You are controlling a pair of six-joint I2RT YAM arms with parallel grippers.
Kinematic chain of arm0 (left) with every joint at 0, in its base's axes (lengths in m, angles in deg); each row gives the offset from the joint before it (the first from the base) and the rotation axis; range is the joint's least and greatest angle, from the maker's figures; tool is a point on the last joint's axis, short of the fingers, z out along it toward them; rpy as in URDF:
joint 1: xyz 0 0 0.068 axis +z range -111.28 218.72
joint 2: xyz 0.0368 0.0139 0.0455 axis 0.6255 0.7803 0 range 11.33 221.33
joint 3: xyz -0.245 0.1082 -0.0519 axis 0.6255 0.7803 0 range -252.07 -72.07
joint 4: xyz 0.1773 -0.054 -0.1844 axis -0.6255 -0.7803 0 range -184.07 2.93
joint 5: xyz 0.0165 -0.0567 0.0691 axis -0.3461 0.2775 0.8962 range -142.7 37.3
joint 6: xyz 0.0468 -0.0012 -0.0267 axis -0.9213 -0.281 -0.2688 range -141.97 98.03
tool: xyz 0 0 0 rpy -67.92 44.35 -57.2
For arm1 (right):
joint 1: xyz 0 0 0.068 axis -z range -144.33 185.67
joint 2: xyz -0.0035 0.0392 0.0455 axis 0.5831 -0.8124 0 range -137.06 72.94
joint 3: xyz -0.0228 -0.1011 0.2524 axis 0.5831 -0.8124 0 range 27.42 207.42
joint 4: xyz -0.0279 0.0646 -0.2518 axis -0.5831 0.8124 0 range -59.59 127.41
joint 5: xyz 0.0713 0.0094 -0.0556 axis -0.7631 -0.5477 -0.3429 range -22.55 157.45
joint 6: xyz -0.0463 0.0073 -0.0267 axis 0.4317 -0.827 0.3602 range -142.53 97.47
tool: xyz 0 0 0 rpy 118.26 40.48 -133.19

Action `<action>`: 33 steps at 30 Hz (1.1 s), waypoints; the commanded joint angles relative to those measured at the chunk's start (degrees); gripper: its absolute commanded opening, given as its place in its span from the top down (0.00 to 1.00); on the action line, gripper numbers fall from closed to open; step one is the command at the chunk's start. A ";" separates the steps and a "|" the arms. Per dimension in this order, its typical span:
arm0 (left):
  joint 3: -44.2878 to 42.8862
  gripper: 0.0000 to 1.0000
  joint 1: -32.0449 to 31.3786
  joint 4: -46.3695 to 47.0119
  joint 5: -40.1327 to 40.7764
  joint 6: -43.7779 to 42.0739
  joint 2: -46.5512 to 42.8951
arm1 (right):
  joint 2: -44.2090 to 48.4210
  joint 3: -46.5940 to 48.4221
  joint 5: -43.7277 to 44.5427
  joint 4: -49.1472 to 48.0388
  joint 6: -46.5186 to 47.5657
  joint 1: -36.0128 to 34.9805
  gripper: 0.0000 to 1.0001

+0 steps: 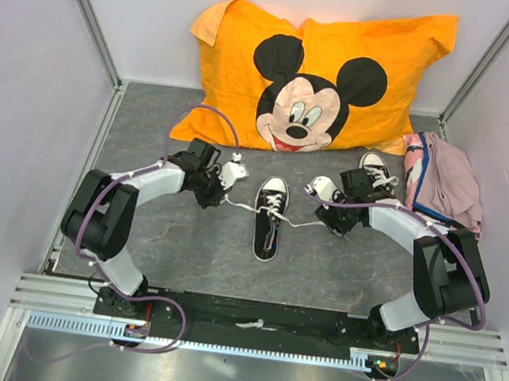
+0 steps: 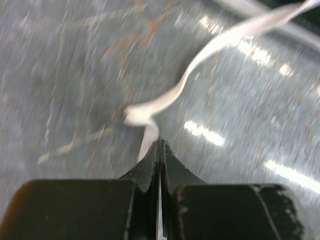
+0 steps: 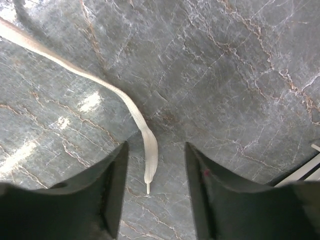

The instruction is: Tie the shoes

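Where the two arms reach inward over the grey marbled worktop point(image 1: 181, 256), the left hand point(image 2: 160, 150) is pinched fully shut with a white lace point(image 2: 200, 60) caught at its tips. That lace curls away across the surface, blurred. The right hand point(image 3: 156, 147) stands partly open and holds nothing. The tip of the other lace point(image 3: 110, 92) lies on the worktop between its fingers point(image 3: 115, 190), gripped by neither. Between the hands sits one black sneaker point(image 1: 270, 216), its laces running out to either side. The second sneaker point(image 1: 378, 170) lies farther off, just behind the right hand and beside a heap of pink cloth point(image 1: 446, 182). Against the back wall leans an orange Mickey Mouse pillow point(image 1: 315, 77).
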 commanded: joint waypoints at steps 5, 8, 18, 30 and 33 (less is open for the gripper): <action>-1.13 0.99 11.68 -10.31 -11.90 -3.04 -9.29 | -0.26 -2.66 4.51 -1.51 1.54 1.32 0.67; -1.48 0.98 14.76 -12.16 -14.66 -1.98 -10.09 | -0.08 -2.57 4.51 -1.51 1.46 1.75 0.77; -0.78 0.55 9.95 -4.69 -13.09 -2.86 -6.06 | -0.70 -1.17 3.11 -0.37 0.40 2.11 1.00; -2.54 0.62 1.24 0.23 -2.20 -8.39 3.44 | -0.08 -0.55 2.58 0.16 -1.09 2.11 1.00; -2.01 0.87 1.14 -1.86 0.01 -9.45 2.92 | 0.27 -0.64 2.67 0.16 -1.01 2.11 1.00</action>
